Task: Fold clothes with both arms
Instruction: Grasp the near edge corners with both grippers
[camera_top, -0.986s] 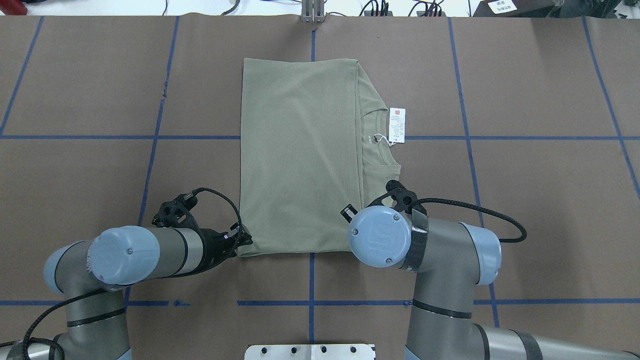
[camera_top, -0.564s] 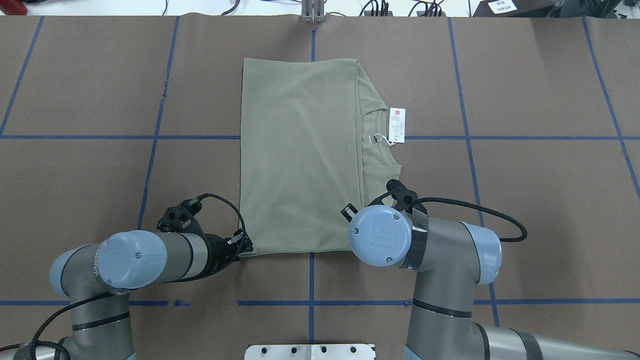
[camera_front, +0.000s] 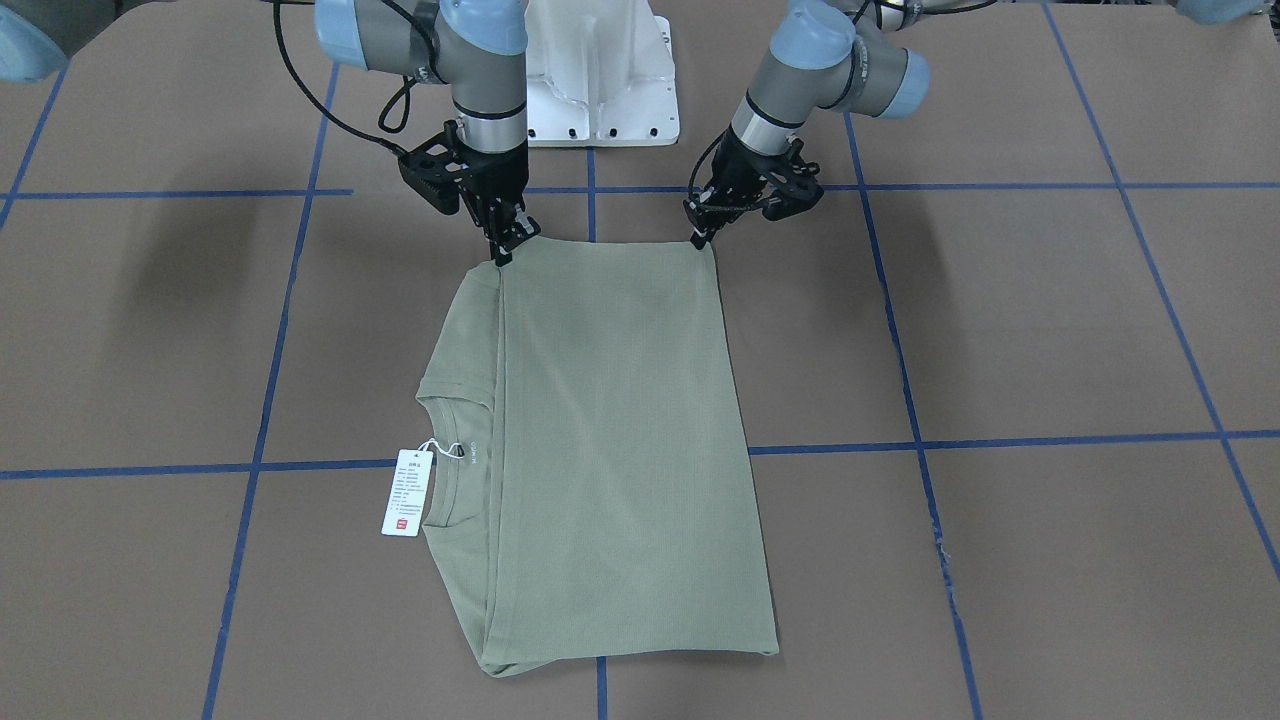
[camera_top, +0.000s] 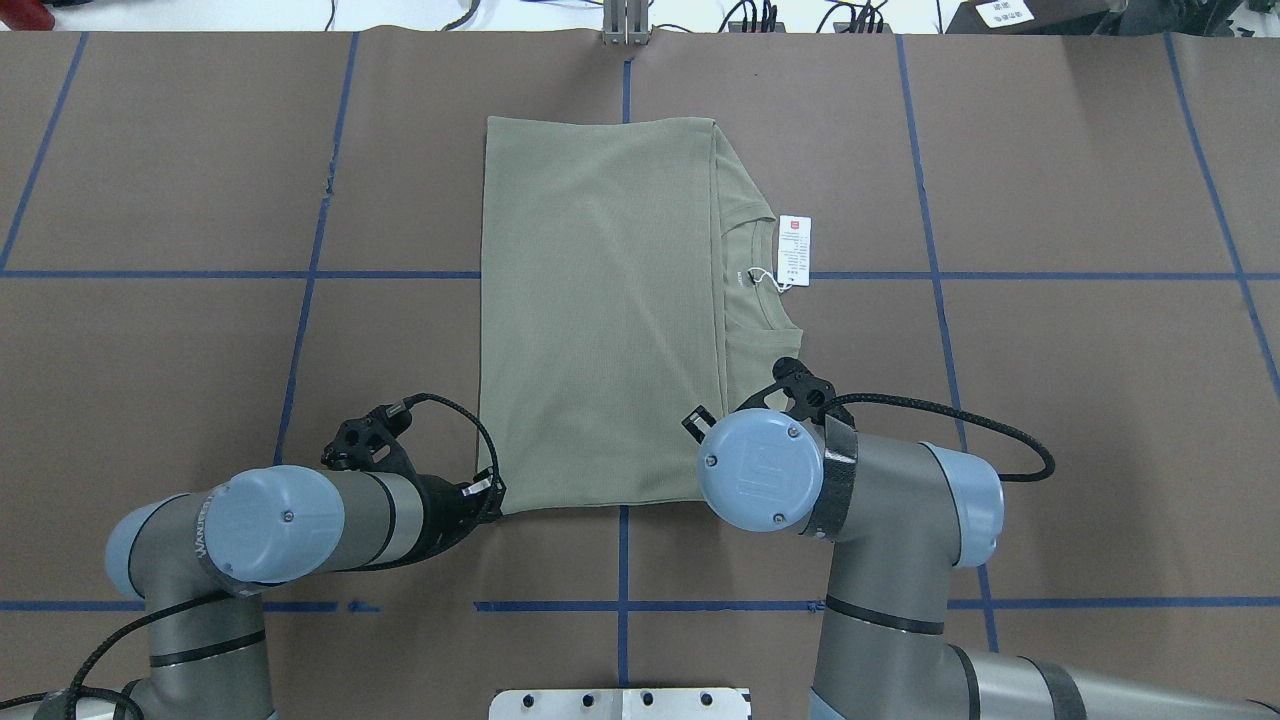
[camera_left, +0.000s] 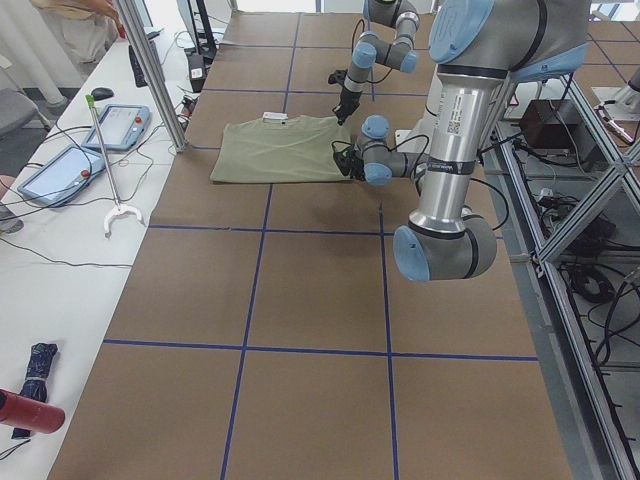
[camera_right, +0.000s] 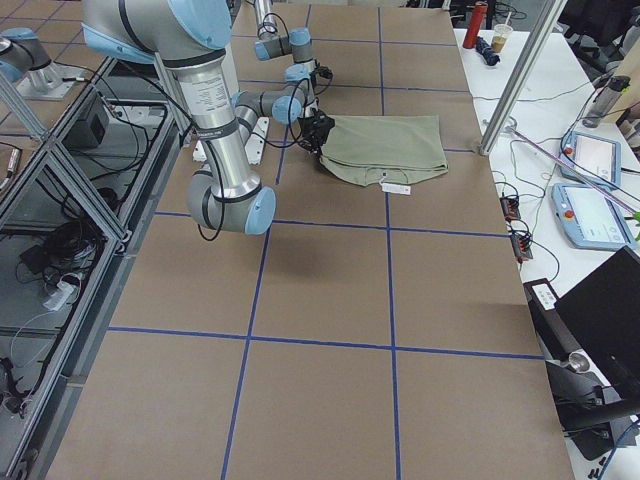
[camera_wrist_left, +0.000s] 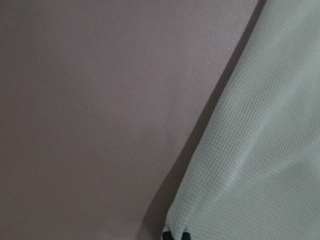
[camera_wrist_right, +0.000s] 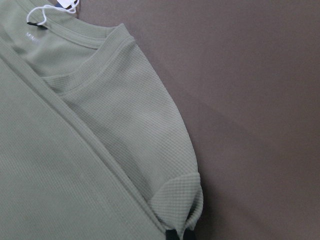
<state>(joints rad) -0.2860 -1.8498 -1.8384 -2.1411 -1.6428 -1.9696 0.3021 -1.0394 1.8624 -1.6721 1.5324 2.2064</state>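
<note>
The sage knit shirt (camera_top: 600, 320) is lying mid-table (camera_top: 1050, 400), folded into a flat rectangle, with collar (camera_top: 768, 300) and white tag (camera_top: 794, 251) showing at its right. The left fingers (camera_front: 698, 236) and right fingers (camera_front: 504, 250) are pinching its near corners, closed on the cloth.

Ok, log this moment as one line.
left gripper: shut on shirt, robot-side corner | right gripper: shut on shirt, other robot-side corner | shirt: folded
</note>
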